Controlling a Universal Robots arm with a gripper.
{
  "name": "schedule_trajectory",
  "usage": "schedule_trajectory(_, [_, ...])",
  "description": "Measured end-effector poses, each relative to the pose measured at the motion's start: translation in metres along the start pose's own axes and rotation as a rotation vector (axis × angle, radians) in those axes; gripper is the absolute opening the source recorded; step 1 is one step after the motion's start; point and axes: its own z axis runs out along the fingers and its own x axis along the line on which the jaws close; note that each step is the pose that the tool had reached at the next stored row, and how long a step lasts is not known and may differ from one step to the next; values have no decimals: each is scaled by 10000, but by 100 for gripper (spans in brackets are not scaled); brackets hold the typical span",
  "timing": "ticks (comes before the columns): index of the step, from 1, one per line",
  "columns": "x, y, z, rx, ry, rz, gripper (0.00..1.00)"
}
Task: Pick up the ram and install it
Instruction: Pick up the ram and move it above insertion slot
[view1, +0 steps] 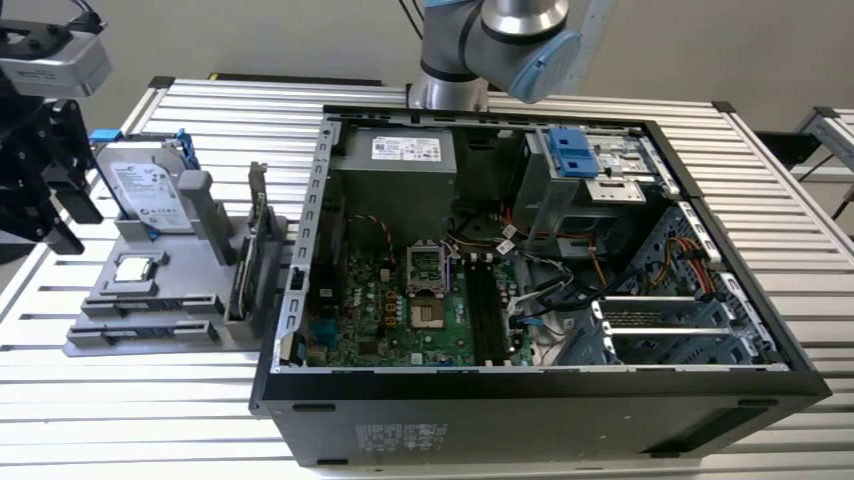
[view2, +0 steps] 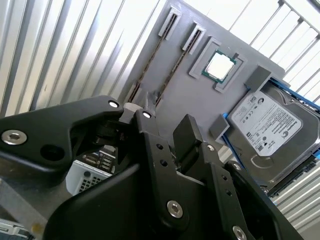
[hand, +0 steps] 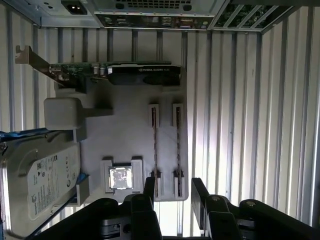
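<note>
Evidently, in the exterior view the rack (view1: 94, 348) is set beside the computer case (view1: 534, 405), keeping parts reachable. In the first wrist view the pincer (hand: 174, 192) is held released near the end of the ram (hand: 178, 145). In the second wrist view the ram (view2: 150, 62) is stood edgewise for gripping.
</note>
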Motion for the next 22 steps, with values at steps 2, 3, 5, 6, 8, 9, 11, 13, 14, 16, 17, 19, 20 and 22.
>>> schedule_trajectory(2, [0, 0, 5, 0, -1, -69, 100])
schedule_trajectory(3, [0, 0, 8, -1, -1, -89, 100])
schedule_trajectory(5, [0, 0, 14, -2, 0, -121, 100])
schedule_trajectory(6, [0, 0, 17, -2, 0, -137, 100])
schedule_trajectory(8, [0, 0, 24, -3, 1, -165, 100])
schedule_trajectory(9, [0, 0, 27, -4, 1, -178, 100])
schedule_trajectory(11, [0, 0, 34, -4, 1, -203, 100])
schedule_trajectory(13, [1, 0, 41, -4, 1, -224, 100])
schedule_trajectory(14, [1, 0, 45, -4, 1, -235, 100])
schedule_trajectory(16, [1, 0, 52, -4, 1, -252, 100])
schedule_trajectory(17, [1, 0, 55, -4, 1, -260, 100])
schedule_trajectory(19, [1, 0, 61, -4, 1, -274, 100])
schedule_trajectory(20, [1, 0, 64, -5, 1, -280, 100])
schedule_trajectory(22, [1, 0, 70, -4, 1, -290, 100])
